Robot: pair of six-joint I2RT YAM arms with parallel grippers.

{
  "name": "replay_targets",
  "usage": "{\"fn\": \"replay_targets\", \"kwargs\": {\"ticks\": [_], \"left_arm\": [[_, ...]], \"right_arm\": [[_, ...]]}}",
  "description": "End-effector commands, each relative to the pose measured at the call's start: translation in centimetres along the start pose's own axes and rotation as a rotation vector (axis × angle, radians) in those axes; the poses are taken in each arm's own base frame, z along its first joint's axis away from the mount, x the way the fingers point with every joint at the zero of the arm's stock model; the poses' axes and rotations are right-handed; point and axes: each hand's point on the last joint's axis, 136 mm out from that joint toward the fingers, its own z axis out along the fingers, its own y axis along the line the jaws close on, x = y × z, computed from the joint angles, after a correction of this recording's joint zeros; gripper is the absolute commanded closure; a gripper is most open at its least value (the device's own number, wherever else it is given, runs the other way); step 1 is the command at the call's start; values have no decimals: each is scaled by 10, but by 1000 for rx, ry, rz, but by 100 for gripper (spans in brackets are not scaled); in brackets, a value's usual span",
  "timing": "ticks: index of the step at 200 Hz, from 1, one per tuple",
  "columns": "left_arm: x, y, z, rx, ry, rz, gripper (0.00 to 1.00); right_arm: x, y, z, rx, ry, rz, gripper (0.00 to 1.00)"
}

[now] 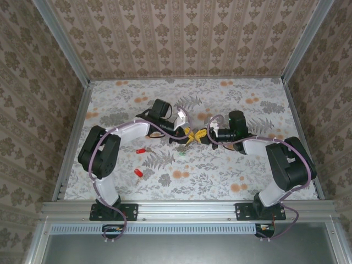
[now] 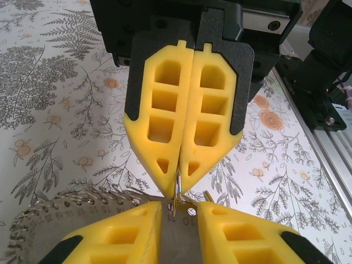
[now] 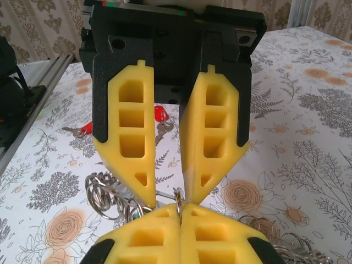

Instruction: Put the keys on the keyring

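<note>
My left gripper (image 1: pixel 187 136) (image 2: pixel 179 208) is closing at the keyring's grey numbered metal strip (image 2: pixel 175 242), with the fingers a strip's width apart. Several wire rings (image 2: pixel 82 197) hang along that strip. Tip to tip with it, my right gripper (image 1: pixel 202 135) (image 3: pixel 180 205) is shut on one thin split ring (image 3: pixel 179 197) (image 2: pixel 177 187) that stands up from the strip. Two red keys (image 1: pixel 141 150) (image 1: pixel 138 173) and a green key (image 1: pixel 181 153) lie on the table left of the grippers. The red keys (image 3: pixel 160 114) (image 3: pixel 83 130) lie behind the left fingers. The blue key is hidden.
The floral tabletop (image 1: pixel 231 165) is boxed in by patterned walls and an aluminium rail (image 1: pixel 187 209) at the near edge. Loose ring clusters (image 3: pixel 102 192) (image 3: pixel 294 245) hang beside the grippers. Purple cables (image 1: pixel 181 113) loop over both wrists.
</note>
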Motion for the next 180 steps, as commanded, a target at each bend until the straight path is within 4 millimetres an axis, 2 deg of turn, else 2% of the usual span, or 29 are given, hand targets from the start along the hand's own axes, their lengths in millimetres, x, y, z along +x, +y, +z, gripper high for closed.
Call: {"fn": "replay_targets", "kwargs": {"ticks": [1,40,80,113,145,180], "left_arm": [[-3,-3,6,32,2,25,76],[-3,-2,12,44,4,29,84],[-11,2,12,30,-23,50,100],[-17,5,9,-9,-43,83,100],[-16,10,5,-46,-51,93,100],[-15,14,-3,-75,-55,90,100]], "right_arm": [[-21,0,-6,11,-53,-29,100],[-24,0,-8,13,-72,2,100],[-20,6,-8,-16,-27,12,96],[-15,12,-10,-19,3,13,89],[-11,8,-7,16,19,27,80],[-10,3,-7,63,19,30,77]]}}
